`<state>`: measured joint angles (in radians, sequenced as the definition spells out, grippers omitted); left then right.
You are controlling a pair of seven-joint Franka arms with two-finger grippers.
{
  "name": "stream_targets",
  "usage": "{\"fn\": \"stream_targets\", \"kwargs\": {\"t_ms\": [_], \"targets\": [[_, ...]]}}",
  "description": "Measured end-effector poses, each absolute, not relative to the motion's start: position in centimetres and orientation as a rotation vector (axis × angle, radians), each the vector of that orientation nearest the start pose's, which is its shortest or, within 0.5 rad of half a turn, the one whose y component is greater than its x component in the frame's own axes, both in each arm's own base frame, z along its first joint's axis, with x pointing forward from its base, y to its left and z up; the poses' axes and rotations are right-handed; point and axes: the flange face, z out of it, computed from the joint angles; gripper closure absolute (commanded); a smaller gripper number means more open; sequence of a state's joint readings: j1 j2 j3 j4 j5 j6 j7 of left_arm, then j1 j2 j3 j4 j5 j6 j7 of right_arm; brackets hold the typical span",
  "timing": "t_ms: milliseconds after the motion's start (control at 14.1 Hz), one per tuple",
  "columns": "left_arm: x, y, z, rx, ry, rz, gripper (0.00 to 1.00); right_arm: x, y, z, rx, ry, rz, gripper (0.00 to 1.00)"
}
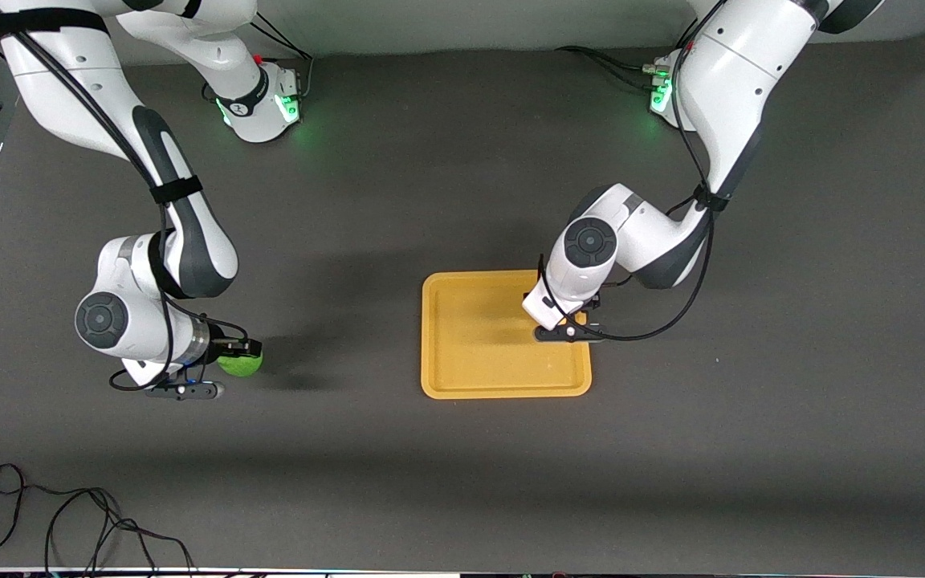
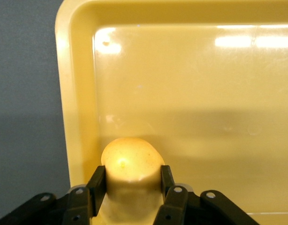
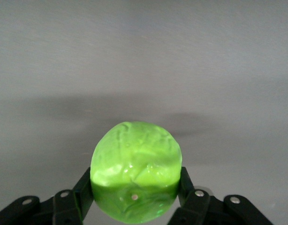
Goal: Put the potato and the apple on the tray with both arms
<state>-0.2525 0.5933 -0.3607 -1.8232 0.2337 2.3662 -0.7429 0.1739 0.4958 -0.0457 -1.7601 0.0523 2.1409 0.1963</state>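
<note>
You have one tray (image 1: pixel 478 345) on the bench (image 1: pixel 751 441), and it serves as your landmark. You have one potato (image 2: pixel 131 165), over the tray at its end toward the left arm. You have one apple (image 1: pixel 242 365), well apart from the tray toward the right arm's end of the bench. You have two arms, each with one gripper: the left gripper (image 2: pixel 132 187) over the tray, the right gripper (image 3: pixel 134 187) at the apple.

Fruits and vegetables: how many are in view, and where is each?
2. The potato is held by the left gripper over the tray; the apple is held by the right gripper above the table.
</note>
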Motion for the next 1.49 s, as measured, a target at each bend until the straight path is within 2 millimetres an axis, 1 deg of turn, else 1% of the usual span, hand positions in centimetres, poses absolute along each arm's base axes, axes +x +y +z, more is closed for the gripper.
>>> {"fn": "stream_targets", "kwargs": {"t_ms": [71,142,213,283,354,496,567,638,709,780,921,992,1063,1134,1205,1276,1346,1417,1488], "targets": [[54.2,-35.8,22.8,-3.17,-0.029,0.033,0.27,64.7,11.6,29.5,-3.127,0.192,0.169,0.72],[54.3,-35.8,22.9,-3.171,-0.029,0.028,0.01,65.0,15.2,31.5,-3.118,0.257,0.138,0.72],[54.3,-35.8,23.0,-3.17,-0.027,0.024,0.0,65.0,18.9,32.8,-3.097,0.33,0.11,0.72],[54.4,-35.8,23.0,-3.165,-0.015,0.016,0.0,64.8,22.7,33.6,-3.065,0.397,0.093,0.75],[54.4,-35.8,23.0,-3.158,-0.002,0.006,0.0,64.5,26.2,33.6,-3.03,0.444,0.095,0.75],[54.5,-35.7,23.1,-3.154,0.004,-0.002,0.0,64.3,32.7,32.4,-2.969,0.517,0.075,0.75],[54.7,-35.6,23.2,-3.153,0.002,-0.008,0.0,64.4,35.6,31.4,-2.943,0.568,0.046,0.75],[55.1,-35.3,23.7,-3.152,-0.005,-0.023,0.0,64.6,38.1,30.4,-2.915,0.61,0.011,0.75],[55.8,-34.6,24.6,-3.149,-0.02,-0.039,0.0,64.8,40.0,29.4,-2.884,0.639,-0.03,0.75],[56.7,-33.3,26.0,-3.143,-0.038,-0.059,0.0,65.0,41.4,28.4,-2.853,0.664,-0.067,0.75],[58.8,-29.9,30.6,-3.14,-0.099,-0.101,0.0,64.6,43.7,26.7,-2.81,0.703,-0.101,0.74],[59.3,-28.3,33.5,-3.14,-0.122,-0.11,0.0,63.8,45.0,25.9,-2.809,0.699,-0.094,0.71],[59.4,-26.8,36.3,-3.14,-0.128,-0.104,0.0,62.6,46.5,25.1,-2.818,0.688,-0.077,0.69],[59.3,-24.8,39.4,-3.15,-0.123,-0.081,0.0,61.4,48.1,24.2,-2.829,0.678,-0.06,0.68],[59.1,-22.5,42.4,-3.167,-0.107,-0.054,0.0,60.5,49.0,23.2,-2.84,0.672,-0.046,0.68],[58.9,-19.4,45.3,-3.185,-0.09,-0.028,0.0,60.0,49.5,22.3,-2.844,0.669,-0.041,0.67],[58.5,-16.1,47.8,-3.195,-0.092,-0.007,0.0,59.7,49.9,21.6,-2.844,0.667,-0.038,0.67],[58.1,-12.7,49.9,-3.195,-0.108,0.006,0.0,59.3,50.3,21.4,-2.842,0.666,-0.032,0.67],[57.5,-9.9,51.5,-3.188,-0.121,0.019,0.0,58.8,51.0,21.6,-2.841,0.66,-0.025,0.66]]}}
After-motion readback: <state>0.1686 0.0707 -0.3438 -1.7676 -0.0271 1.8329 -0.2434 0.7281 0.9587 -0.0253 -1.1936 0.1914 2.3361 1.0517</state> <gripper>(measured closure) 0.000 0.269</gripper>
